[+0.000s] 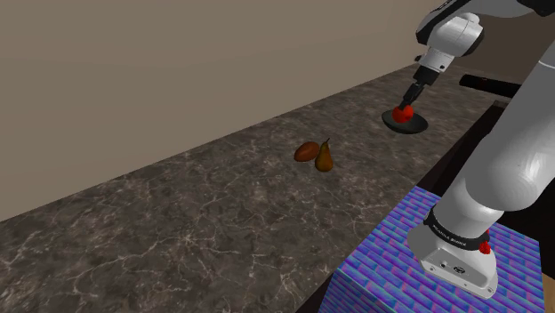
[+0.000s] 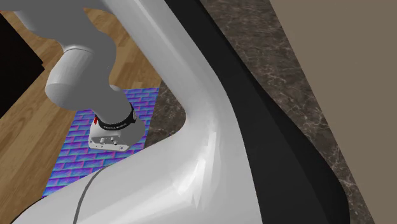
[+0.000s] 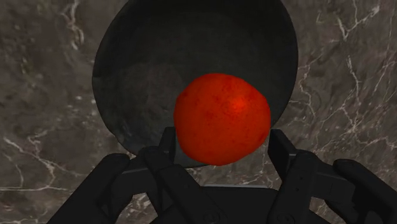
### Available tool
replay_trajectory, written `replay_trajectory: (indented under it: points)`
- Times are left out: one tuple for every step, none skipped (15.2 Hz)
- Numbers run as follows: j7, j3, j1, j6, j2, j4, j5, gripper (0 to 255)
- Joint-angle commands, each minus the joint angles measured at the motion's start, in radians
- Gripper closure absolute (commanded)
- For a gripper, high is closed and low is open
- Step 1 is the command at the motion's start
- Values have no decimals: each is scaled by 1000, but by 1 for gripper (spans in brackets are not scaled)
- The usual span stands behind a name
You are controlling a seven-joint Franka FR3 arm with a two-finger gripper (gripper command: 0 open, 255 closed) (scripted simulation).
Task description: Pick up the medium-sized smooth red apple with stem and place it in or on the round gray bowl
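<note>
1 black hand (image 1: 408, 102), its 2 fingers (image 3: 167, 145) closed against opposite sides of 1 smooth red apple (image 1: 404, 113), holds the apple directly over 1 round dark gray bowl (image 1: 416, 127). Whether the apple touches the bowl's floor cannot be told. The bowl rests on the dark marbled tabletop (image 1: 205, 222). Well apart, toward the shoulder view's left, 2 brown items lie just beside each other: 1 pear (image 1: 325, 159) and 1 oval fruit (image 1: 307, 152). 1 white arm (image 1: 498, 169) rises from 1 blue-and-purple brick-patterned stand (image 1: 382, 271).
</note>
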Motion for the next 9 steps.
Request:
replay_trajectory:
  points:
    - [0,0,0,0,0,0,0,0]
    - [0,0,0,0,0,0,0,0]
    - [0,0,0,0,0,0,0,0]
    - [0,0,0,0,0,0,0,0]
    - [0,0,0,0,0,0,0,0]
    - [0,0,0,0,0,0,0,0]
    - [14,-4,-3,-29,-16,23,-20,0]
    - [26,-7,-6,-58,-30,47,-38,0]
    - [35,-10,-8,-89,-41,73,-52,0]
